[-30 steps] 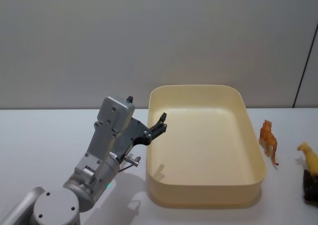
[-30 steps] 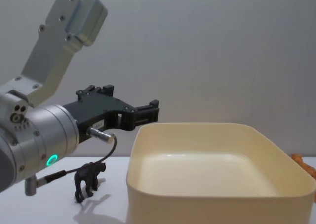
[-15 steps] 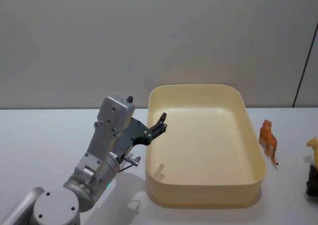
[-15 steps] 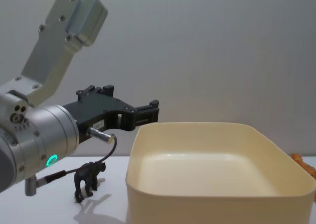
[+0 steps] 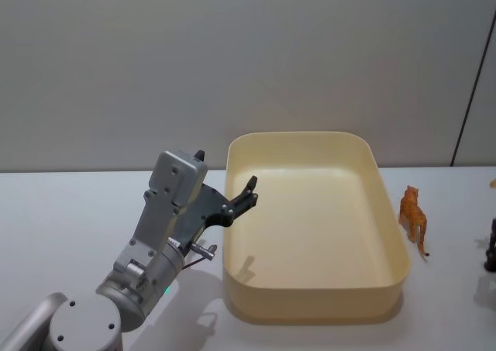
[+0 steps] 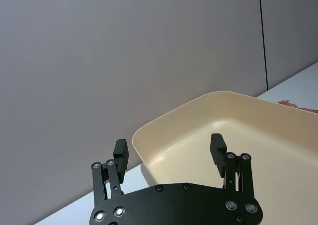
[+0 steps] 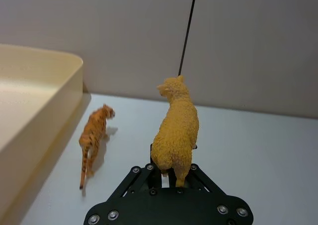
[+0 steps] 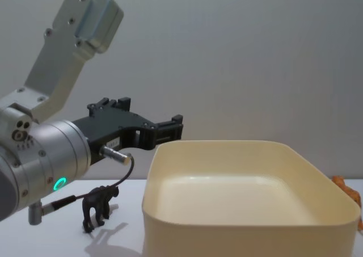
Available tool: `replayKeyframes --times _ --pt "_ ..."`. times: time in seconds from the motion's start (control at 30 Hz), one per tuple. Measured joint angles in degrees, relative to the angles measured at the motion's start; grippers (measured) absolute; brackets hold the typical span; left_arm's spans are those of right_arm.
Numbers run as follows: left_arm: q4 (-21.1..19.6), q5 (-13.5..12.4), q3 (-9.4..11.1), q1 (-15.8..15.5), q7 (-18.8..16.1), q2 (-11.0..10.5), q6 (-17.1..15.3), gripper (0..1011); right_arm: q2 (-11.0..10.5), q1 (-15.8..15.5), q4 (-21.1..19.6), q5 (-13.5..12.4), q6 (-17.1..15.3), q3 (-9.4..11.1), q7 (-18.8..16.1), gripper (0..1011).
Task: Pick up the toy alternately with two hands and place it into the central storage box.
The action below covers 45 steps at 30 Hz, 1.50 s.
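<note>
Right end effector is rising to the right of the large cream-yellow plastic tub, clamping an upright ochre woolly toy sheep by the legs. Tub is lying to its left, beyond a small orange toy tiger. Left end effector is hovering at the tub's left rim, jaws apart.

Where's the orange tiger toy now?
Head view: the orange tiger toy stands on the table at the robot's right, beside the cream storage box's right wall, near the yellow sheep toy in the right gripper.
</note>
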<state>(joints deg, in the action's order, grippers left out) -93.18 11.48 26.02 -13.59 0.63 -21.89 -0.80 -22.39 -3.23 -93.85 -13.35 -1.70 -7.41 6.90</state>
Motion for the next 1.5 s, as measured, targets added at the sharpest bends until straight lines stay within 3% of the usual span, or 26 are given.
replayKeyframes --times 0.17,0.47,0.77,1.07,1.23,1.5 --pt "0.0 0.0 0.0 0.0 0.0 0.0 0.0 1001 -0.2 0.1 -2.4 -0.2 1.8 0.4 -1.0 65" --pt "0.0 0.0 0.0 0.0 0.0 0.0 0.0 1001 0.5 2.1 -4.3 -1.4 2.2 0.3 -5.1 64" --pt "0.0 0.0 0.0 0.0 0.0 0.0 0.0 1001 3.1 6.2 -3.5 -1.9 -0.3 -1.4 -10.9 64" --pt "0.0 0.0 0.0 0.0 0.0 0.0 0.0 1002 8.1 12.4 1.2 -0.6 -4.8 -4.6 -16.5 70" --pt "0.0 0.0 0.0 0.0 0.0 0.0 0.0 1001 11.4 16.5 5.6 0.6 -7.7 -6.6 -19.4 188" --pt "0.0 0.0 0.0 0.0 0.0 0.0 0.0 1001 14.5 20.5 10.2 1.7 -9.9 -8.5 -21.8 438"
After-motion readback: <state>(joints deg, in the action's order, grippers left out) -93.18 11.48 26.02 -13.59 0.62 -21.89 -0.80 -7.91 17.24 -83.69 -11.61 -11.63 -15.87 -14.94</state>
